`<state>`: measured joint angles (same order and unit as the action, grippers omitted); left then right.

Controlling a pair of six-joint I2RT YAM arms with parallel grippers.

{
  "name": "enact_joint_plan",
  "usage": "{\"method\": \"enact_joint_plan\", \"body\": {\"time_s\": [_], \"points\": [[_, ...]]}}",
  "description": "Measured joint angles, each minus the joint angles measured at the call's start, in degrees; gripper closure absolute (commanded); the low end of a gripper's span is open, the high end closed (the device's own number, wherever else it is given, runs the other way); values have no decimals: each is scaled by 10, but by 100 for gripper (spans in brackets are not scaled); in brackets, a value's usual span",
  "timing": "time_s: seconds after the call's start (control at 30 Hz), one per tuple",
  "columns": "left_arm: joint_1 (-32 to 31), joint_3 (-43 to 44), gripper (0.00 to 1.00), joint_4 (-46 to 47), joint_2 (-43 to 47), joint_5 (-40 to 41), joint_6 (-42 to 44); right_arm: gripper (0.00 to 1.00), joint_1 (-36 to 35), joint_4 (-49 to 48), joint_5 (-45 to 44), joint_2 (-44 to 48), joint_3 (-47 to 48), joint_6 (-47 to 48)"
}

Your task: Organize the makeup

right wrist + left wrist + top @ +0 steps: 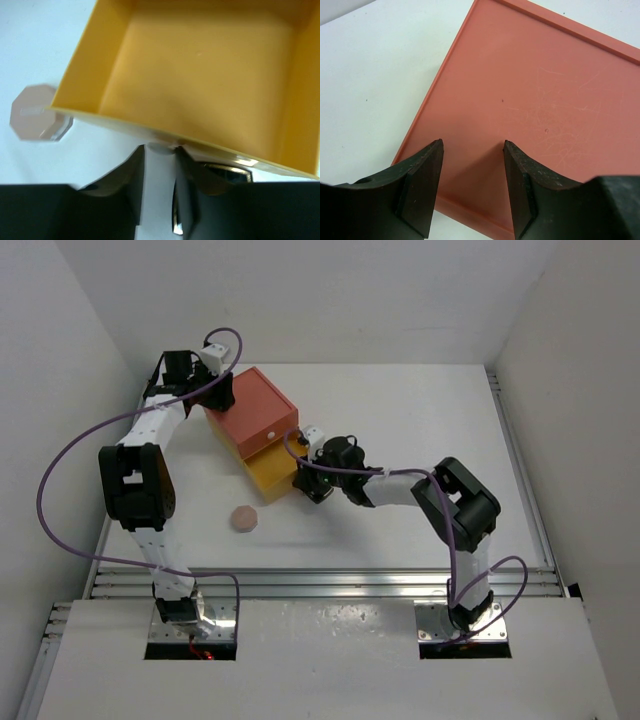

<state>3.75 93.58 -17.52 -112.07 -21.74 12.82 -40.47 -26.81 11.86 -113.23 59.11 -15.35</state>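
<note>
we read the two arms as sharing one job. the left gripper hangs over the back of the orange-red box, its fingers spread with nothing between them. most likely it is there to steady the box while the drawer is worked.

the right gripper sits at the front lip of the yellow drawer. its fingers are pressed almost together on what looks like the small pale knob, a grip suited to sliding the drawer.

the drawer stands pulled out, and the part of its floor we can see is bare. of the makeup, only the pink disc and a black compact show. the disc lies on the table near the drawer's front corner, touching neither gripper. any other pieces are out of sight, so we judge the sorting has barely begun.
</note>
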Motion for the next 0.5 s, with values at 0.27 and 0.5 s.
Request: {"method": "enact_joint_plan", "body": {"time_s": [0.27,0.5], "points": [[0,1,42,0,-1,0,0,25,0,42,38,40,-4,4],[0,1,40,0,-1,-1,0,8,49,233,7,93,97,-3]]}}
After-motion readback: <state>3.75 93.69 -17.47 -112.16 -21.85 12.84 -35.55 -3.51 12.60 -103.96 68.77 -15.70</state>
